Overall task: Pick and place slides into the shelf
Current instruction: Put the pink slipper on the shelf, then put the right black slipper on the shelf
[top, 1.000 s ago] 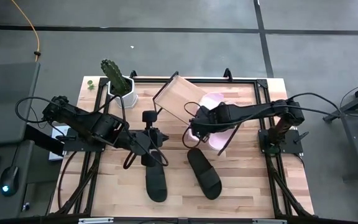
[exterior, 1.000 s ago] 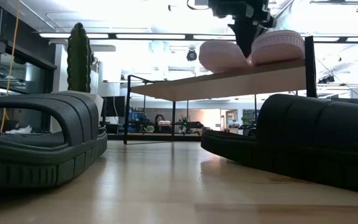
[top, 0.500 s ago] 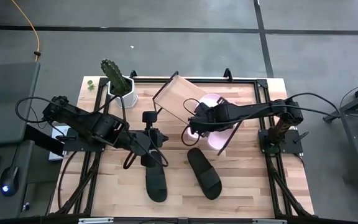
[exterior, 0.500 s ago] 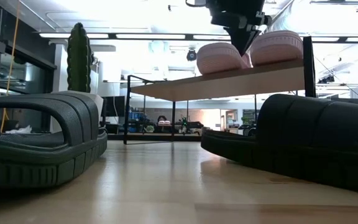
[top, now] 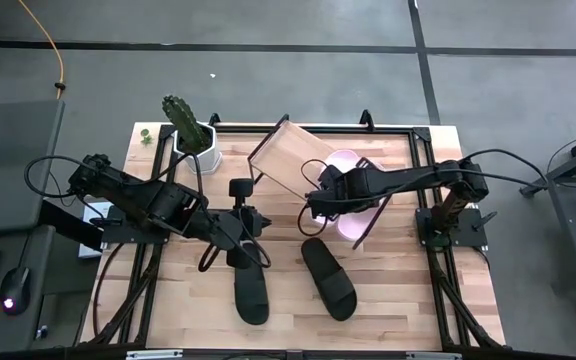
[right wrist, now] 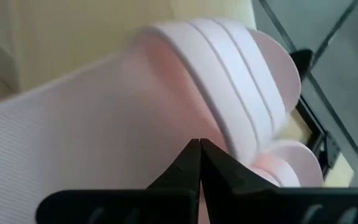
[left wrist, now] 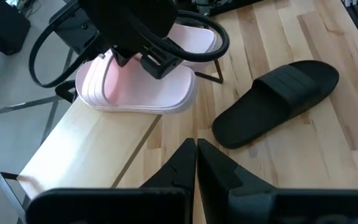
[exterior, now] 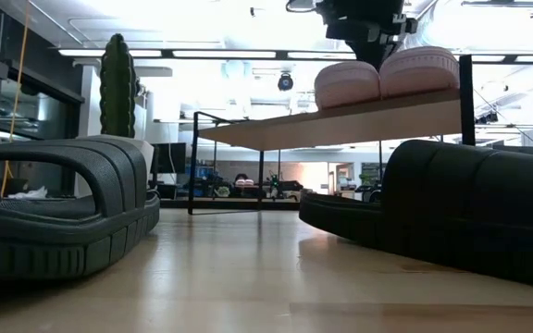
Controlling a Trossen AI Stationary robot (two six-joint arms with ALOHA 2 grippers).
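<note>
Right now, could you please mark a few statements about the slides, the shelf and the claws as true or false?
1. Both pink slides are on the shelf. True.
2. Both black slides lie on the shelf. False: they lie on the table, in front of the shelf.
3. The right claw is over a pink slide, fingers shut. True.
4. The left claw grips a black slide. False: it is shut on nothing, above the table near the shelf.
5. A cactus in a white pot stands at the table's far left corner. True.
6. The shelf is full. False: about half its board is bare.
</note>
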